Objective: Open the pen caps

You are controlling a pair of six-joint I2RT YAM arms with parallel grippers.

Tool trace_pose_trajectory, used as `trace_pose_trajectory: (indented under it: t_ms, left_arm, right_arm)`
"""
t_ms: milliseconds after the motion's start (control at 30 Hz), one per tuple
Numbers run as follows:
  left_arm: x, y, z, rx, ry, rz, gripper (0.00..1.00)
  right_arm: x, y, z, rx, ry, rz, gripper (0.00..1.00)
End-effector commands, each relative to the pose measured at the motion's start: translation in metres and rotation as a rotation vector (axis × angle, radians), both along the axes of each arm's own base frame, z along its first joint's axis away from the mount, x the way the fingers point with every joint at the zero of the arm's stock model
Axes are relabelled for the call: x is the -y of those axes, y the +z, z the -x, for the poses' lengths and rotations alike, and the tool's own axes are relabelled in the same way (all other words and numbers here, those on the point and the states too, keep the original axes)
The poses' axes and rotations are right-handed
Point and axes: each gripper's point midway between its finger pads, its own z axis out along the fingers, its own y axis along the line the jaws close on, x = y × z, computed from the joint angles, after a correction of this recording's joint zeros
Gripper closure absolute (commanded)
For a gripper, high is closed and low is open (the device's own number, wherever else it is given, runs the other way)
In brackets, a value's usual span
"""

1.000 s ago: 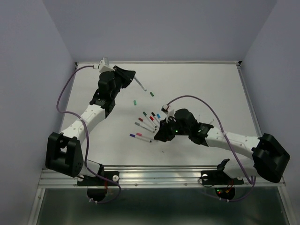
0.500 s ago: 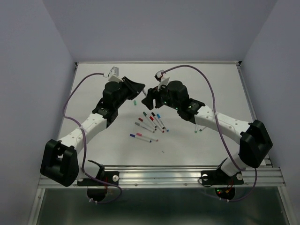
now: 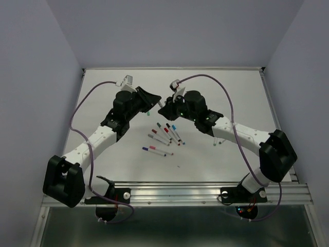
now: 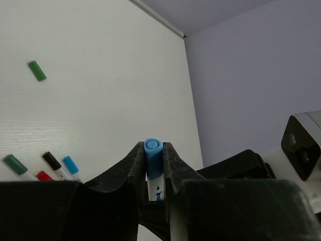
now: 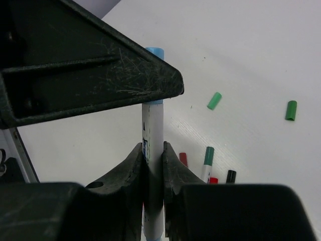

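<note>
One pen is held in the air between both grippers at the table's back middle. My left gripper (image 3: pixel 153 104) (image 4: pixel 153 145) is shut on its blue pen cap (image 4: pixel 153 150) (image 5: pixel 154 51). My right gripper (image 3: pixel 163 109) (image 5: pixel 153 148) is shut on the same pen's white barrel (image 5: pixel 153 125) just below the cap. The cap sits on the barrel. Several capped pens (image 3: pixel 165 133) lie on the table in front, with green, red, black, blue and purple caps. A loose green cap (image 4: pixel 36 70) (image 5: pixel 214 100) lies apart from them, and a second loose green cap (image 5: pixel 291 110) lies nearby.
A thin pen (image 3: pixel 218 141) lies by the right forearm. A purple-capped pen (image 3: pixel 154 150) lies nearest the front rail (image 3: pixel 175 189). Purple walls close the table at the back and sides. The right arm's cable (image 3: pixel 226 98) arcs over the table.
The right arm swung from the pen cluster up to the left gripper, opened, then shut on the held pen's barrel. The left gripper shifted slightly right, still holding the pen.
</note>
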Motion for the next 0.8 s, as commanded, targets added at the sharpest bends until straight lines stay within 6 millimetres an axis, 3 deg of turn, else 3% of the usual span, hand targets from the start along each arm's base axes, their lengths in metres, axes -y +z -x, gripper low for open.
trace_pose_trajectory:
  t_ms: [0, 133, 167, 200, 267, 333, 433, 500, 533, 633, 767]
  left_arm:
    - [-0.041, 0.033, -0.046, 0.082, 0.178, 0.003, 1.00]
    - [-0.070, 0.046, -0.074, 0.113, 0.261, -0.003, 1.00]
    - [-0.075, 0.048, -0.078, 0.119, 0.276, -0.006, 1.00]
    - [-0.078, 0.051, -0.085, 0.126, 0.288, -0.011, 1.00]
    - [-0.086, 0.046, -0.093, 0.112, 0.303, -0.029, 1.00]
    - [-0.091, 0.046, -0.097, 0.109, 0.312, -0.032, 1.00]
    - [-0.092, 0.035, -0.099, 0.086, 0.297, -0.040, 1.00]
    - [-0.090, 0.020, -0.096, 0.052, 0.278, -0.051, 1.00]
    - [-0.091, 0.013, -0.096, 0.036, 0.277, -0.067, 1.00]
    - [-0.098, -0.036, -0.087, -0.137, 0.291, -0.170, 1.00]
    - [-0.102, -0.085, -0.075, -0.281, 0.270, -0.260, 1.00]
  right_arm:
    - [0.021, -0.027, 0.054, -0.149, 0.082, -0.048, 0.99]
    - [0.043, -0.058, 0.103, -0.280, 0.104, -0.108, 0.99]
    - [0.052, -0.075, 0.114, -0.323, 0.096, -0.096, 0.99]
    - [0.056, -0.068, 0.118, -0.313, 0.092, -0.123, 0.99]
    - [0.065, -0.078, 0.128, -0.348, 0.073, -0.122, 0.99]
    - [0.069, -0.074, 0.132, -0.346, 0.070, -0.137, 0.99]
    - [0.075, -0.073, 0.126, -0.330, 0.018, -0.128, 0.99]
    - [0.089, -0.080, 0.107, -0.322, -0.123, -0.083, 0.99]
    - [0.099, -0.078, 0.088, -0.311, -0.231, -0.084, 0.99]
    - [0.141, -0.098, 0.048, -0.365, -0.497, -0.038, 0.99]
    - [0.183, -0.119, 0.018, -0.381, -0.725, 0.040, 0.99]
